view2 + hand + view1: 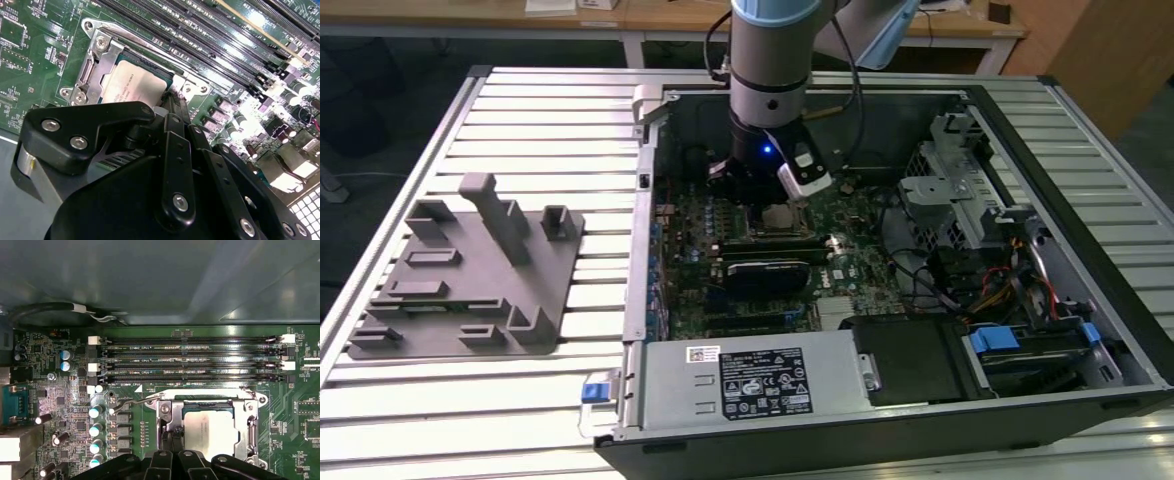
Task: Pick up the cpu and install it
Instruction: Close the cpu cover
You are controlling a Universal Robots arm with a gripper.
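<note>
The tool [175, 101] hangs low inside the open computer case [991, 107], its fingers drawn together with nothing between them. Their tips sit at the edge of the metal socket frame [251, 426]. The cpu [212, 432] lies flat in that frame, just beside the tool's tips and free of them, silver top up, as both wrist views show. Past the socket from the tool run the long memory slots [190, 360]. Out on the slatted surface [520, 110], well apart from the tool, stands a grey fixture tray [467, 270].

silver arm [767, 90] with pale-blue caps, black screw-studded hand [172, 102].
</note>
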